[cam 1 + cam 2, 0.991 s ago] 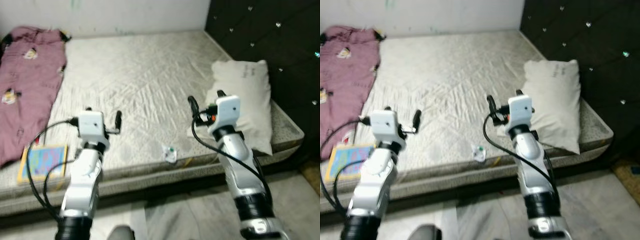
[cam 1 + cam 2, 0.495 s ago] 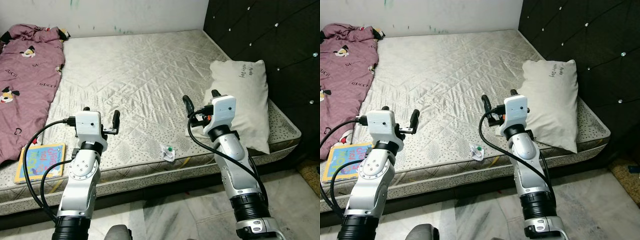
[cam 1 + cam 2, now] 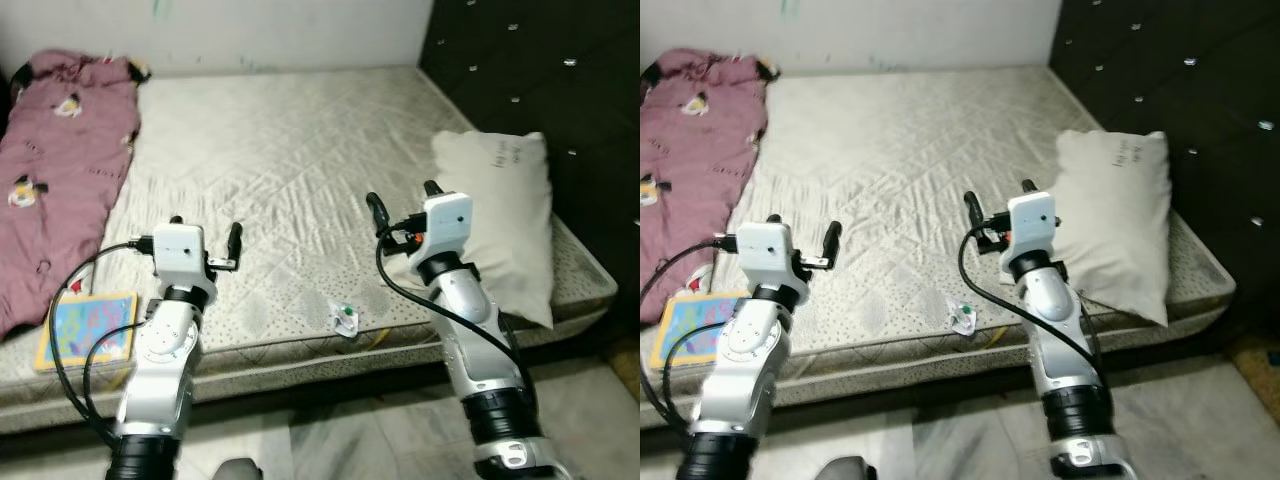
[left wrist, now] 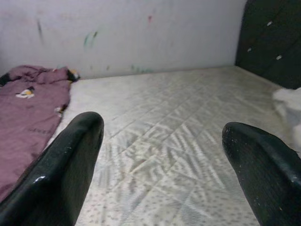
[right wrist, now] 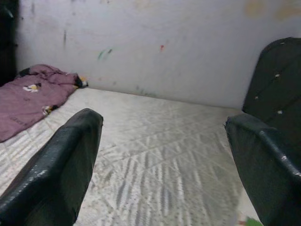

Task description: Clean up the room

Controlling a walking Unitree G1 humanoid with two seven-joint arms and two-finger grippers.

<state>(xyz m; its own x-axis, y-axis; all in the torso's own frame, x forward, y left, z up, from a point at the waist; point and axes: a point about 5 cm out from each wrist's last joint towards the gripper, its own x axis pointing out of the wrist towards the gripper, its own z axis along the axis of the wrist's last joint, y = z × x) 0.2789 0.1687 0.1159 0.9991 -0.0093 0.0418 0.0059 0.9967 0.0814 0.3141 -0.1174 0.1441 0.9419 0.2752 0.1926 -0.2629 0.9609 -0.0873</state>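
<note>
1. A bare quilted mattress (image 3: 280, 160) takes up most of the room ahead, running away to a pale wall (image 3: 250, 30) marked with a few specks of colour.
2. A dark tufted headboard (image 3: 540, 70) rises along the right side.
3. A white pillow (image 3: 505, 215) lies on the right part of the mattress, close against the headboard, its near end hanging toward the mattress edge.
4. A maroon blanket (image 3: 60, 160) with small cartoon prints is spread along the left side, from the far corner down toward the near edge.
5. Just beside the blanket's near end, a colourful children's book (image 3: 85, 328) lies flat at the near left edge of the mattress.
6. A small crumpled wrapper (image 3: 346, 318), white with a green spot, sits on the near edge of the mattress, between the two arms and closer to the right one.
7. The left gripper (image 3: 205, 228) is held up over the near left part of the mattress, fingers spread wide apart with nothing between them.
8. The right gripper (image 3: 403, 200) hangs over the near right part, just beside the pillow, its fingers likewise parted and holding nothing.
9. Pale marbled floor (image 3: 340, 440) shows below the bed's near side.
</note>
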